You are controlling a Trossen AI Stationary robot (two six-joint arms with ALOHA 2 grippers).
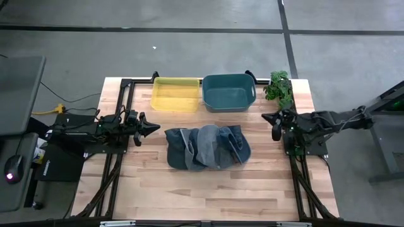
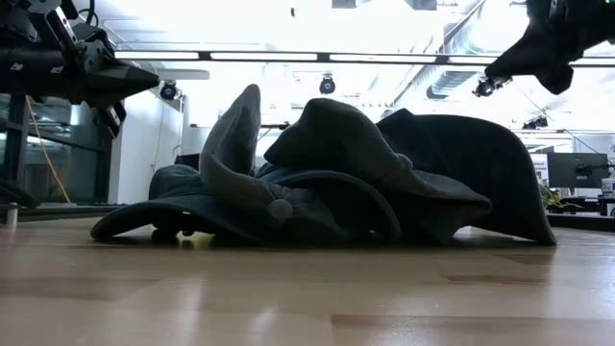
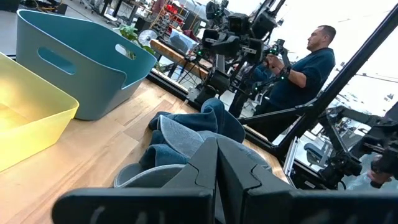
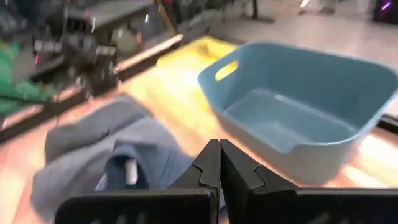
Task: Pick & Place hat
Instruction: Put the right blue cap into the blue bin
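A heap of blue and grey hats (image 1: 207,147) lies mid-table, brims resting on the wood (image 2: 317,178); the heap also shows in the left wrist view (image 3: 186,140) and the right wrist view (image 4: 118,155). My left gripper (image 1: 155,128) hovers shut above the table, left of the heap (image 3: 217,163). My right gripper (image 1: 267,117) is shut and raised to the right of the heap, near the teal bin (image 4: 219,163).
A yellow bin (image 1: 175,94) and a teal bin (image 1: 228,92) stand side by side at the far edge. A small green plant (image 1: 279,87) sits at the far right corner. Bare wood lies in front of the heap. A person (image 3: 305,68) stands beyond the table.
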